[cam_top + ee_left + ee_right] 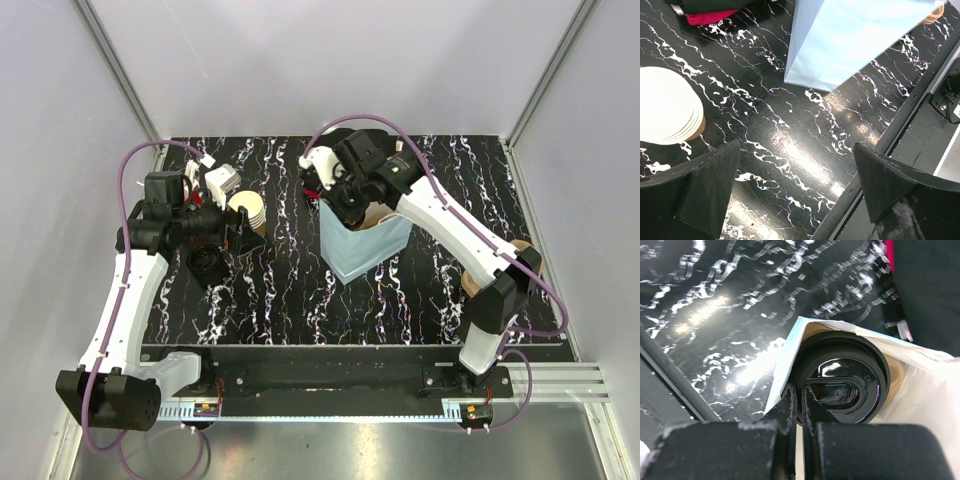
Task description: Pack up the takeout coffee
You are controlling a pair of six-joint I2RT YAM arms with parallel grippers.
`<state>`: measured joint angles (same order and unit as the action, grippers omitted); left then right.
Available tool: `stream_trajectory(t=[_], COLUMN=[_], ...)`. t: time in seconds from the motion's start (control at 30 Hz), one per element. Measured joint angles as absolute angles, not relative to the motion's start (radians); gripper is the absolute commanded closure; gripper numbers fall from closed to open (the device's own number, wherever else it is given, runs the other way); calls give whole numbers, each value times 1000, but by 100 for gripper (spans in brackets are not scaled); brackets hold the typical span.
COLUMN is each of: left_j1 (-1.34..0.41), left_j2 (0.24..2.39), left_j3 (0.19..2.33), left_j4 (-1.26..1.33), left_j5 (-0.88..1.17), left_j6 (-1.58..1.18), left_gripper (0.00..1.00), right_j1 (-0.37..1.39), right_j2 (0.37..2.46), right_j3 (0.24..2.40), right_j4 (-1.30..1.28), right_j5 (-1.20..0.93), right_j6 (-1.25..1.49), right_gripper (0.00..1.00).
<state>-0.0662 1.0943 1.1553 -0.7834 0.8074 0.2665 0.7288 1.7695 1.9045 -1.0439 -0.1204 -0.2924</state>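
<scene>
Looks like a robot lab test cell to me: plain pale panel walls [300, 60] on aluminium posts [120, 70] boxing in a black marble-print tabletop [290, 290], with two cabled arms [125, 300] bolted to a rail [330, 375] along its near edge.

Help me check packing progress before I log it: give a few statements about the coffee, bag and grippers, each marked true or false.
1. The takeout coffee sits inside the light blue bag. True.
2. The left gripper holds a cup. False: it is open and empty above the table.
3. The right gripper is wide open. False: it is shut, at the bag's mouth over the coffee.
4. A stack of cups stands left of the bag in the overhead view. True.
</scene>
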Motion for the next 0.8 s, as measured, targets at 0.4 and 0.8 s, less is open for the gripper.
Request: stream_trajectory(t=[0.4, 0.8], left_j1=[-66, -66], left_j2=[1095, 1095], left_j3=[1151, 1151], left_j4=[-783, -783], left_j5=[803, 800], left_j6=[266, 266], left_gripper=[1, 1], right_j1=[901, 904], right_j2=[1883, 1881], right_j3=[2042, 2042], right_j4=[-1095, -1101], right_j5=[-114, -11], right_j6=[-290, -299], right_gripper=[100, 100])
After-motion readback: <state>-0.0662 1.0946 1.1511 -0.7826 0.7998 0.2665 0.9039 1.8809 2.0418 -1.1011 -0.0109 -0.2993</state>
